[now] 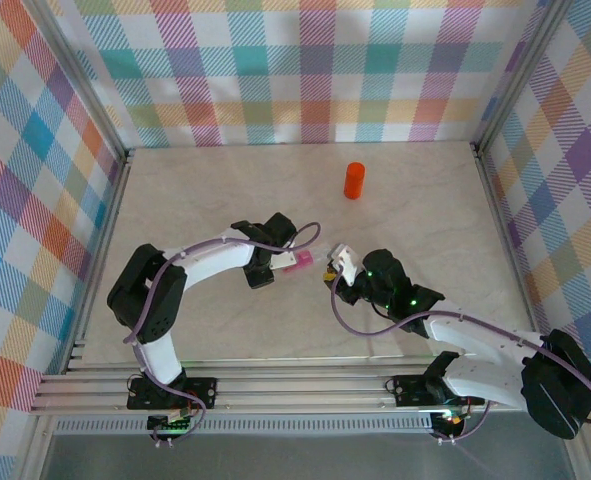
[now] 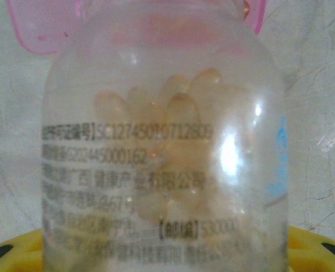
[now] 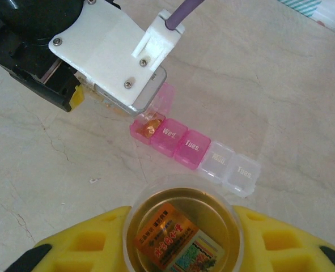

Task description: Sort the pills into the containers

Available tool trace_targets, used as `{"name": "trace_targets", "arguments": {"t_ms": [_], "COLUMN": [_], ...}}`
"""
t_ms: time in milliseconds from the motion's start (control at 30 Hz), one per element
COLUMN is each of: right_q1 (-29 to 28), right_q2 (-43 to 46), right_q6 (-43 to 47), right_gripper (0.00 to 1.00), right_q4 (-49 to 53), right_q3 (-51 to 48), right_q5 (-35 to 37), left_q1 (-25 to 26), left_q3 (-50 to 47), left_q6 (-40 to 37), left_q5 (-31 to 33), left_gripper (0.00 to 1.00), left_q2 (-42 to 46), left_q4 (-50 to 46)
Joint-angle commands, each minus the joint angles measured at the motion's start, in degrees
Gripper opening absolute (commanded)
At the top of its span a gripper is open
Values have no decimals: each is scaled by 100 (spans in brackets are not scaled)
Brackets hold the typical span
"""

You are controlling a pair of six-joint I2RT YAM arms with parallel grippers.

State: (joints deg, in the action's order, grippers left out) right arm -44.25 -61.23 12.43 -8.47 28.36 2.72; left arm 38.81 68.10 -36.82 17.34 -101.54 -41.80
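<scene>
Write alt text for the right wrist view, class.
A pill box, three compartments pink and two clear, lies on the table, its end lid open on an amber capsule beside the left arm. Nearer, yellow fingers hold a gold bottle cap.

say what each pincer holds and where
The left pincer holds the capsule bottle by its lower body; the right pincer, the bottle's cap by its sides.

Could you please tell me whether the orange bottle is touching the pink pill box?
Apart. The top external view shows bare tabletop between the orange bottle, standing toward the back, and the pink pill box nearer the arms.
</scene>
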Motion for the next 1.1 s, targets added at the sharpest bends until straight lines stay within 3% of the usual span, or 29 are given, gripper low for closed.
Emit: {"name": "trace_targets", "arguments": {"t_ms": [0,733,1067], "right_q1": [13,17,8], "right_q2": [-29,-179,-165], "right_q6": [-100,-109,-77], "right_gripper": [31,31,30], "right_q4": [-29,-31,-252], "right_q3": [204,242,123], "right_q5": [-114,-147,-24], "left_q1": [-40,-24,-22], "left_q3": [-99,-652,-1964], "left_q6": [208,912,1477], "left_q5": [-123,-440,-796], "left_gripper": [0,0,0], "left_q2": [217,522,2015], "left_q4": [71,996,2918]}}
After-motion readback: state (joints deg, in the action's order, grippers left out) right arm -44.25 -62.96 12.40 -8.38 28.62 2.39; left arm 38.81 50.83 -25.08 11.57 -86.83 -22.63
